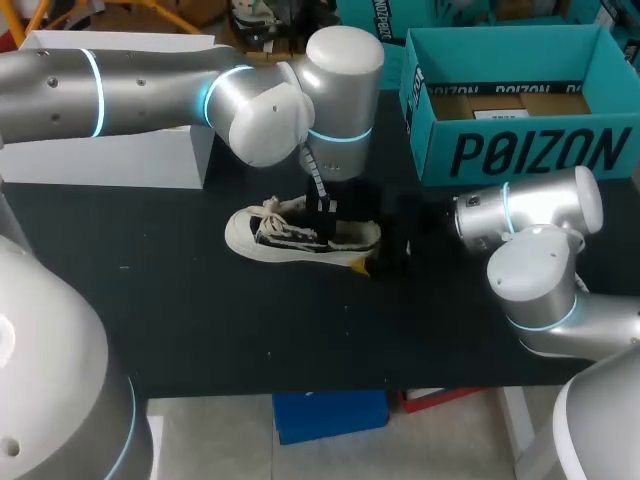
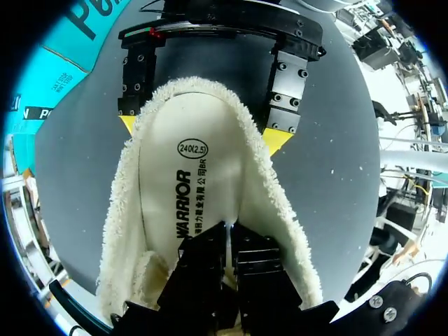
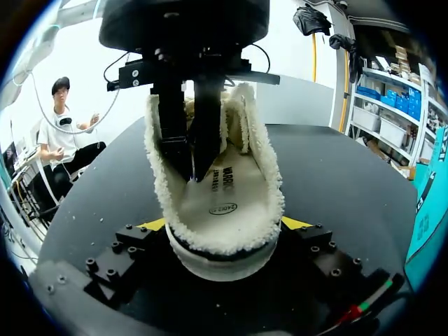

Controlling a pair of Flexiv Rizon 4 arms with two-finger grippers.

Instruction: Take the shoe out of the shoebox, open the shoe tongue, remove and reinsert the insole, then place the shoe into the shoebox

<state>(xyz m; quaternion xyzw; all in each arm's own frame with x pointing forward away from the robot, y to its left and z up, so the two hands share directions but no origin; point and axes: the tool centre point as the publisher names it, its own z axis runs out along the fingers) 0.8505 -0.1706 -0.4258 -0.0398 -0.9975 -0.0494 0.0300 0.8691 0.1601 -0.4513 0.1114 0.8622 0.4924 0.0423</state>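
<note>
Left wrist view: my left gripper (image 2: 229, 234), closed, is pressing the insole (image 2: 189, 161); my right gripper (image 2: 203, 131) is clamping the shoe (image 2: 280, 210) by its heel on the table (image 2: 329, 175). Likely insole removal: pinch, then lift.
</note>
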